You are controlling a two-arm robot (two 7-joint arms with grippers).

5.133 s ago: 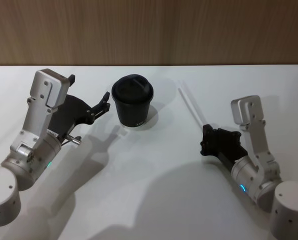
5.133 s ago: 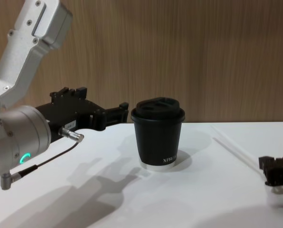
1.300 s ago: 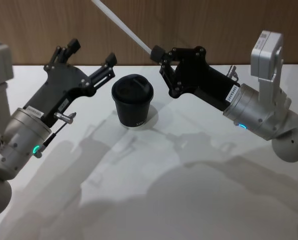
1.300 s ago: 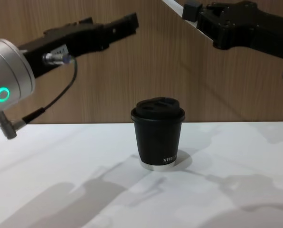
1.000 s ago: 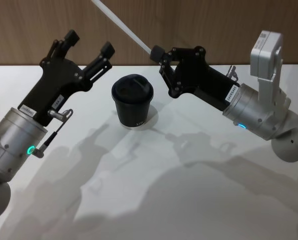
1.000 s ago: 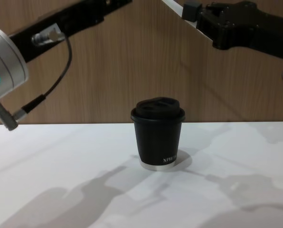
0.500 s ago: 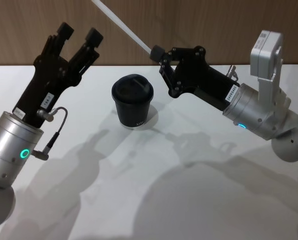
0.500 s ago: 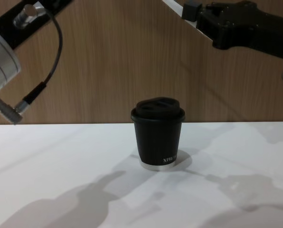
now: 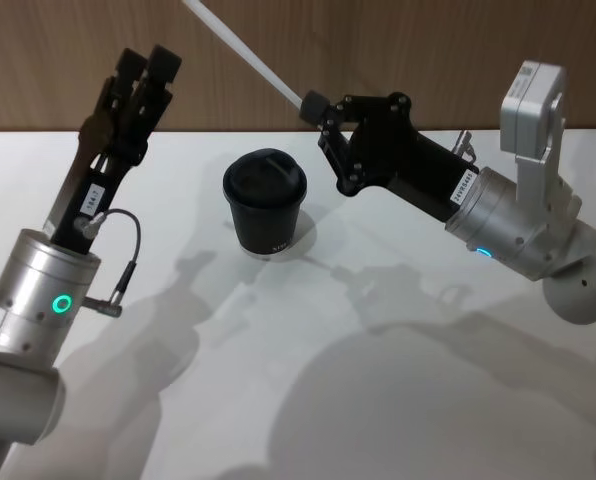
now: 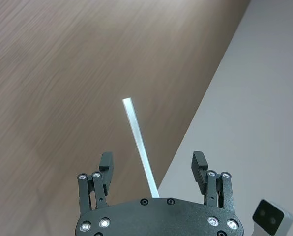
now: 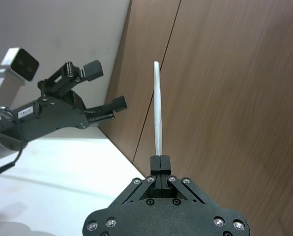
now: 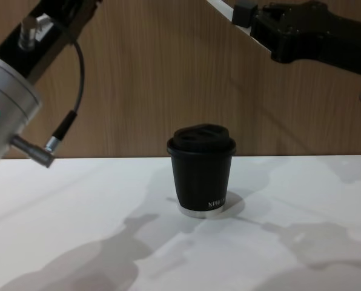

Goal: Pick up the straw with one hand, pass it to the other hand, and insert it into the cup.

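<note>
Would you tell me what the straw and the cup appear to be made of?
The straw: likely plastic, smooth white, thin and perfectly straight. The cup: probably matte black paper, with small white print and a pale base rim. Its domed lid looks like moulded plastic.

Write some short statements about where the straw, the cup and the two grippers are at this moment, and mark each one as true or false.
1. The right gripper is shut on the straw. True.
2. The straw stands in the cup. False: it is held in the air, slanting up and away from the cup.
3. The left gripper is open. True.
4. The left gripper touches the straw. False: it is raised beside the straw, apart from it.
5. The cup lies on its side. False: it stands upright on the table, with its lid on.
</note>
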